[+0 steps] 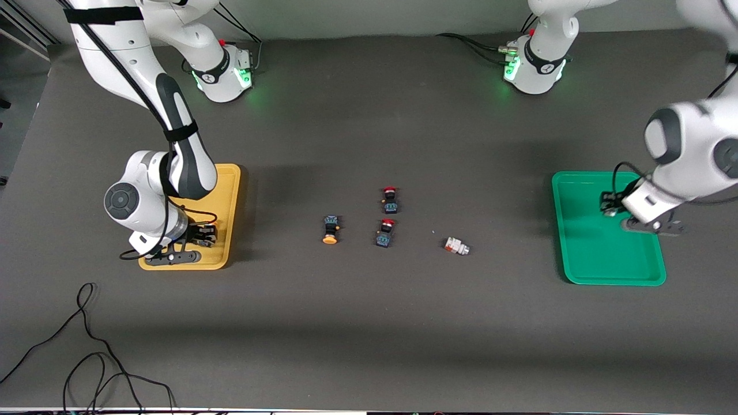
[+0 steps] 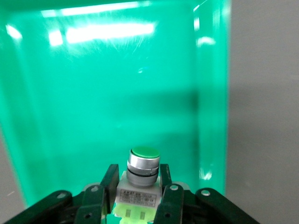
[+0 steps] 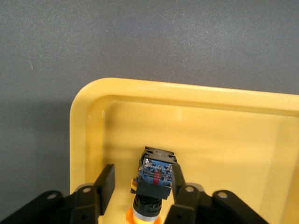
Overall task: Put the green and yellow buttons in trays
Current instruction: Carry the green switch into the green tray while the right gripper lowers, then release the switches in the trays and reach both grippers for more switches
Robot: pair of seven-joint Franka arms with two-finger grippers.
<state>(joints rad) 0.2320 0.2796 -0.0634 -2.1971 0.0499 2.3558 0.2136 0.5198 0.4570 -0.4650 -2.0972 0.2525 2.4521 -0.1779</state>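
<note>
While the left gripper (image 2: 138,196) grasps the green button (image 2: 143,164) over the green tray (image 1: 611,271), the right gripper (image 3: 140,184) hangs released around a yellow button (image 3: 156,175) in the yellow tray (image 1: 222,253). On the bench (image 1: 369,323), another yellow button (image 1: 330,229) and a whitish button (image 1: 457,246) lie between the trays, the yellow one nearer the yellow tray.

Front view looks down from high across the table (image 1: 369,323) at both bases, while left wrist view sits close over the green tray (image 2: 210,93) and right wrist view close over the yellow tray (image 3: 88,140), both trays shared with front.
</note>
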